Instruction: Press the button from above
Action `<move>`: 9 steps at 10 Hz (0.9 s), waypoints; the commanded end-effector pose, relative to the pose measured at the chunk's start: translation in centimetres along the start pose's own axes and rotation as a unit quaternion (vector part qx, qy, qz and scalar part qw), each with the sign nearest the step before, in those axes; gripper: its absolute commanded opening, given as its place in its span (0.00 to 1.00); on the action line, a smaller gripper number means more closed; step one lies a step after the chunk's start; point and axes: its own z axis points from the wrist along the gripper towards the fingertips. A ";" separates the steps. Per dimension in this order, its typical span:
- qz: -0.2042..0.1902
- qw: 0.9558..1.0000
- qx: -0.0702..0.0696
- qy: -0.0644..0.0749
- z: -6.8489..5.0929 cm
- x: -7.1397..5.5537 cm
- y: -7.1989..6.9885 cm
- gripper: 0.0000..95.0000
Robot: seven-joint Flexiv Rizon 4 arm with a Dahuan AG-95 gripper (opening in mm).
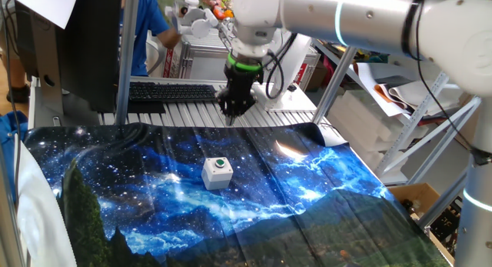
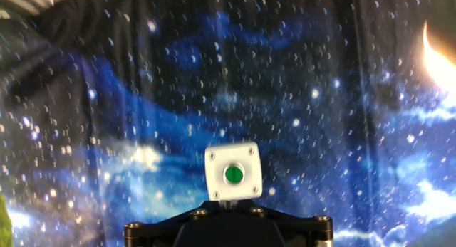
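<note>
The green button [image 1: 219,163] sits on top of a small light-grey box [image 1: 215,177] on the starry blue cloth, near the middle of the table. My gripper [image 1: 233,107] hangs in the air above the cloth's far edge, behind the box and well above it, pointing down. In the hand view the button [image 2: 233,175] and its box [image 2: 215,161] lie low in the middle, just beyond my gripper [image 2: 228,202]. The two grey fingertips meet there with no gap, shut on nothing.
The blue galaxy-print cloth [image 1: 307,182] covers the table. A black keyboard [image 1: 173,91] lies behind the cloth's far edge. Metal shelving [image 1: 430,121] and boxes stand at the right. A person in blue [image 1: 146,28] is at the back left.
</note>
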 end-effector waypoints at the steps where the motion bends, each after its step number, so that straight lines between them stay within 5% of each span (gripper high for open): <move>1: 0.002 1.000 -0.001 -0.001 -0.1 -0.9 0.0 0.00; 5: 0.001 1.000 0.001 -0.001 1.1 -0.6 -0.1 0.00; 9: 0.002 1.000 -0.002 -0.007 2.6 1.4 -0.3 0.00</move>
